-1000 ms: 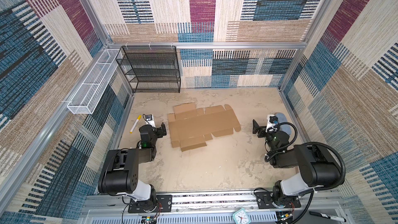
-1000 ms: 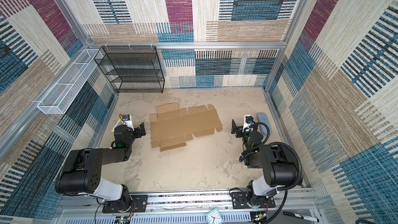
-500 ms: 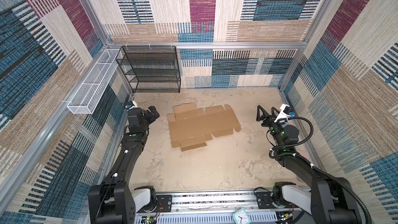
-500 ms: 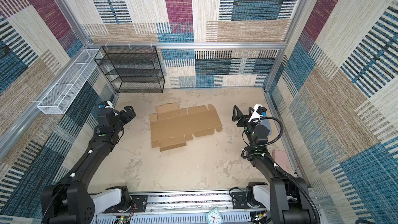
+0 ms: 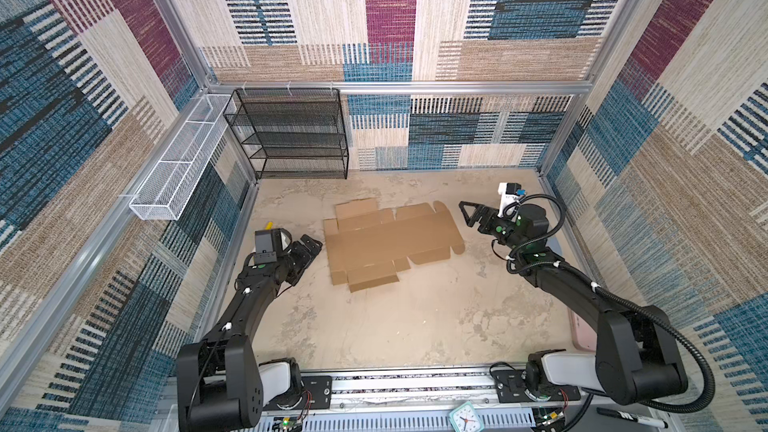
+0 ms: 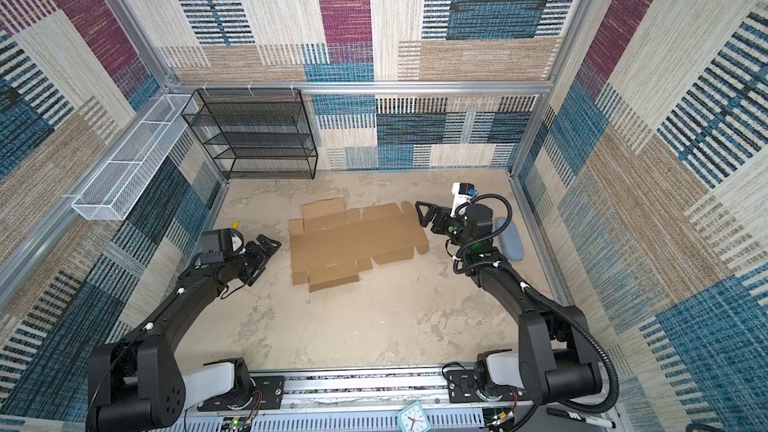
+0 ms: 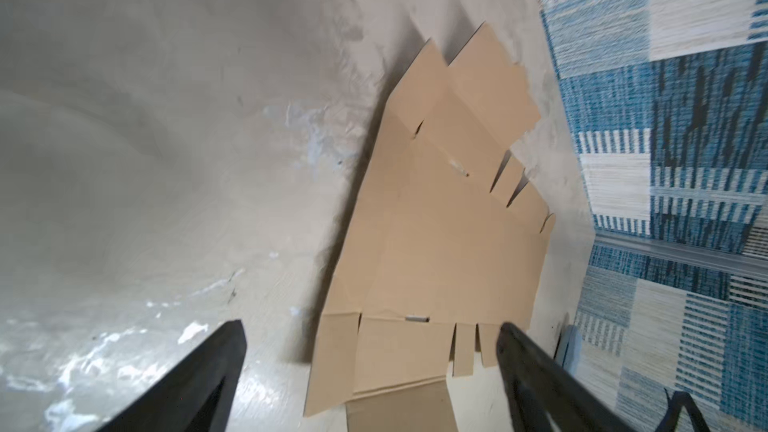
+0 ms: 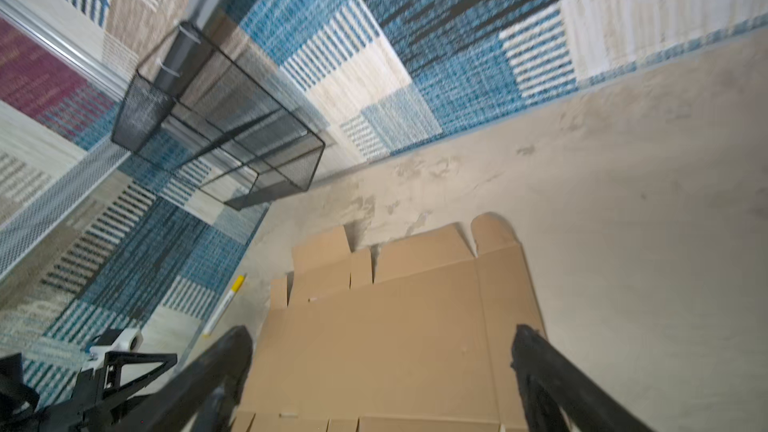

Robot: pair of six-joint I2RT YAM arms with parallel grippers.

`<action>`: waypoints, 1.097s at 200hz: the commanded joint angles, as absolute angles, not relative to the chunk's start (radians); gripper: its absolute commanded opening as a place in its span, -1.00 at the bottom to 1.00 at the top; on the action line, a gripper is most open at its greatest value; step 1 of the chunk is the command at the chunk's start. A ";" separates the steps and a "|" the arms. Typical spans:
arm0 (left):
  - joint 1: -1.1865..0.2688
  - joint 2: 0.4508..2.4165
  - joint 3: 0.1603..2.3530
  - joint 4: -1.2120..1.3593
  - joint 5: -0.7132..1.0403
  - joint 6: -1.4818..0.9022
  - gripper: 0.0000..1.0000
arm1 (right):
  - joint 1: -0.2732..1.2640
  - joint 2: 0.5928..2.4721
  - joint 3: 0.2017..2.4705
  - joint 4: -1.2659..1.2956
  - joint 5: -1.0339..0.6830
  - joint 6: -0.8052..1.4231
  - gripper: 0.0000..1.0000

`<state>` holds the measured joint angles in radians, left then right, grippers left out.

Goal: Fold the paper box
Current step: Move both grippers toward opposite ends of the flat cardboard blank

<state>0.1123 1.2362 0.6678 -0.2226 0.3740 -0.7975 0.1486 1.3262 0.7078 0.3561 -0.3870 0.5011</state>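
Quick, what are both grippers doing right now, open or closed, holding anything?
Left gripper: open, empty, beside the flat brown die-cut cardboard box sheet.
Right gripper: open, empty, at the sheet's opposite end.

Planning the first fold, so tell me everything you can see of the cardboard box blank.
The paper box is a plain brown, unprinted die-cut cardboard sheet. It lies flat and unfolded on the table, its long side running left to right in both top views. Flaps and tabs jut from both long edges, and the right end has rounded corners. The open left gripper and open right gripper flank its ends, neither holding it.
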 commanded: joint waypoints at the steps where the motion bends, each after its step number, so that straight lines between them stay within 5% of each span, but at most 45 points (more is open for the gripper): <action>1: 0.092 1.255 0.646 -0.206 0.402 -0.820 0.84 | 0.162 1.344 0.724 0.238 -0.375 0.432 1.00; 92: -0.020 1.405 0.691 -0.180 0.257 -0.787 0.73 | 0.223 1.454 0.756 0.200 -0.359 0.373 1.00; 219: -0.081 1.596 0.777 -0.073 0.265 -0.802 0.42 | 0.224 1.566 0.772 0.209 -0.293 0.377 1.00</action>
